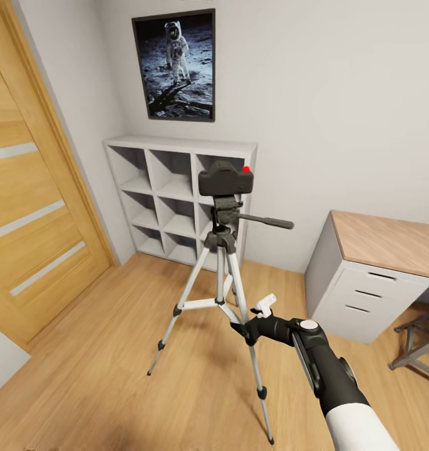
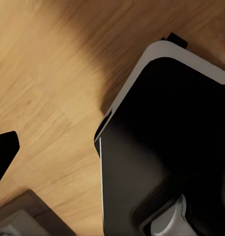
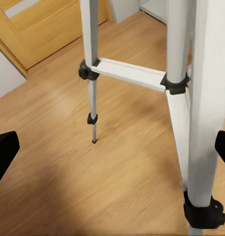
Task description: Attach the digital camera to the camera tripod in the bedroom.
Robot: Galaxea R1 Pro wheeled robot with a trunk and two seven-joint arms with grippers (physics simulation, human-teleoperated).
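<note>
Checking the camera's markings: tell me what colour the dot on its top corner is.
Red, on the digital camera atop the camera tripod; clearest in the head view.

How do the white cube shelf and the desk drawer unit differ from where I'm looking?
The white cube shelf has open compartments; the desk drawer unit has closed drawer fronts with dark slot handles. The shelf has a white top, the desk a wood top. The shelf stands behind the camera tripod, the desk to its right. Both are pale and stand against the wall.

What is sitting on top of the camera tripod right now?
The digital camera sits on the head of the camera tripod, a red dot at its top corner. Its body covers the mounting plate, so the joint itself cannot be seen. Behind stands a white cube shelf.
</note>
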